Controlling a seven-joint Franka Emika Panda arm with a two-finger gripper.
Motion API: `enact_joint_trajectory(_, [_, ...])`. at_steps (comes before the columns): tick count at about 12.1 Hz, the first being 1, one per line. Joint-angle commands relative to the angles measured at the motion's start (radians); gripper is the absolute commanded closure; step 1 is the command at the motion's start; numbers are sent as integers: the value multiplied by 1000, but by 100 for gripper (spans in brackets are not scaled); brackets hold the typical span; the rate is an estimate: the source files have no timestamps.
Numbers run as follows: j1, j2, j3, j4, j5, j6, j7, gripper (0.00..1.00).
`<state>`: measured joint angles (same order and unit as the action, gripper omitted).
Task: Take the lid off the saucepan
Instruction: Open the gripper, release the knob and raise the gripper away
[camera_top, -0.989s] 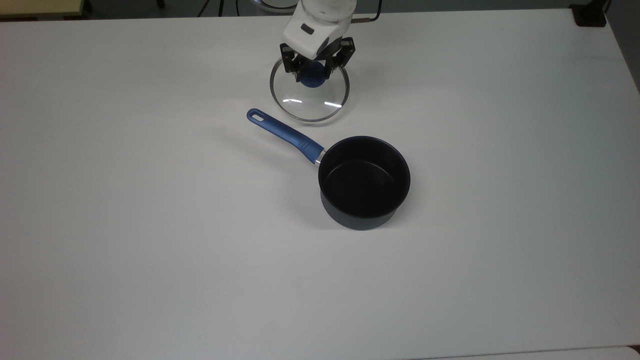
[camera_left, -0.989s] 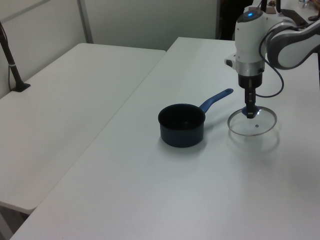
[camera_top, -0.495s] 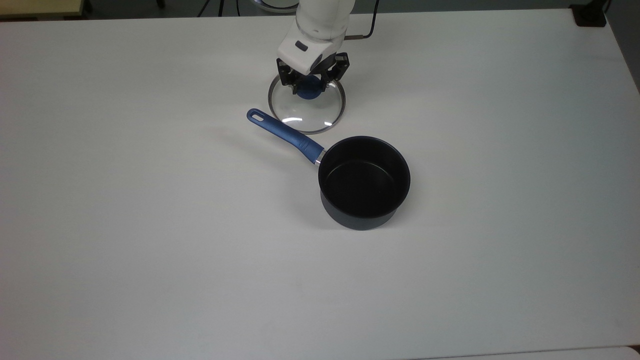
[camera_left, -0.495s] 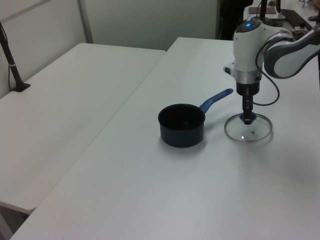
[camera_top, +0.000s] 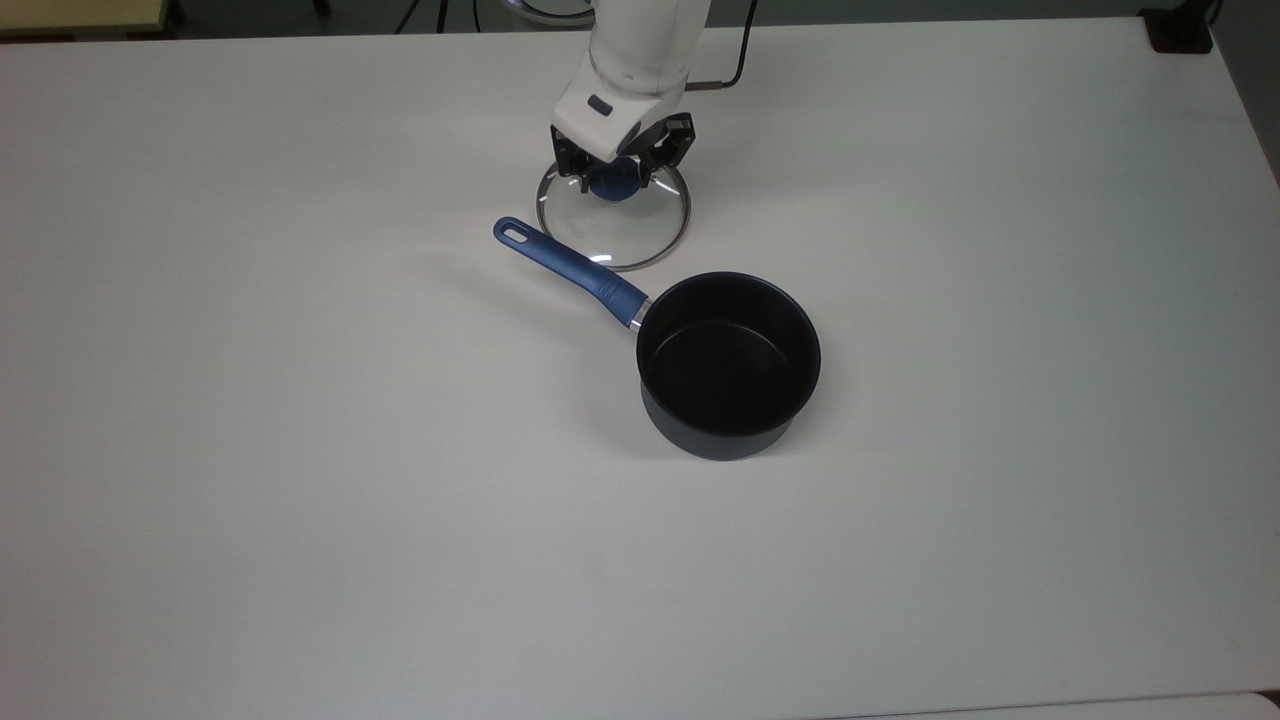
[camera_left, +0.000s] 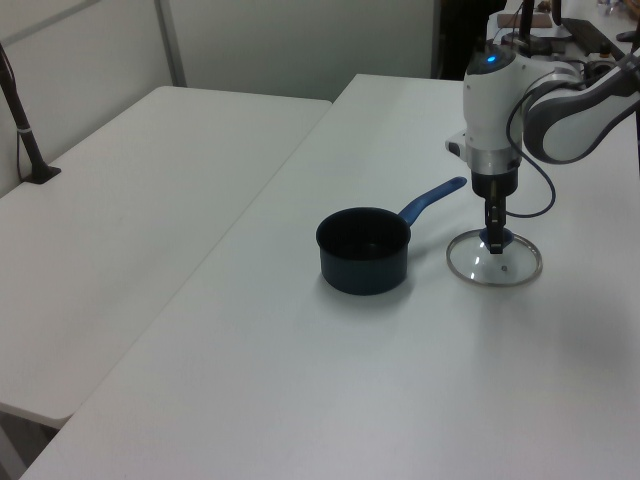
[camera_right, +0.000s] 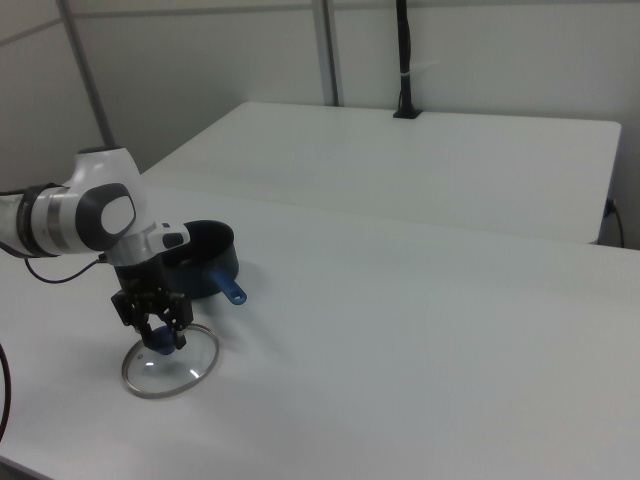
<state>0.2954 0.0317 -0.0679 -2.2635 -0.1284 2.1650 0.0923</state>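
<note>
The lid (camera_top: 612, 225) lies flat on the table (camera_top: 300, 500), close to the far edge in the top view and about midway along it, clear of the pan (camera_top: 728, 362). The pan stands open nearer the table's middle, its handle (camera_top: 572, 271) reaching toward the lid and passing just beside, perhaps over, the lid's near rim in the top view. So I judge the removal itself done; what remains is letting go cleanly.

My gripper (camera_top: 619, 166) sits over the blue knob (camera_top: 612, 182), a finger (camera_right: 133, 318) on either side of it. The fingers look spread a little wider than the knob, so I take my grip as released, though how much gap there is I can't make out.

What could go wrong from here:

- If a finger is touching the knob when I rise, I would drag or tip the lid, and glass dropped on its rim could chip or roll.
- A sideways drift as I pull away could push the lid into the handle and nudge the pan round.
- The far edge is not distant; a hard shove that way could send the lid off the table.

A straight upward retreat seems safest to me.
</note>
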Motion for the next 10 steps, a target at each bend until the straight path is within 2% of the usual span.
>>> enact_joint_trajectory(1, [-12, -2, 13, 132, -14, -116, 23, 0])
enact_joint_trajectory(3, [-13, -4, 11, 287, -4, -256, 26, 0])
enact_joint_trajectory(6, [-57, 8, 4, 493, 7, -422, 11, 0])
enact_joint_trajectory(8, [-146, 4, 6, 577, 9, -450, 4, 0])
enact_joint_trajectory(10, [-194, -1, 2, 588, 10, -453, -60, 0])
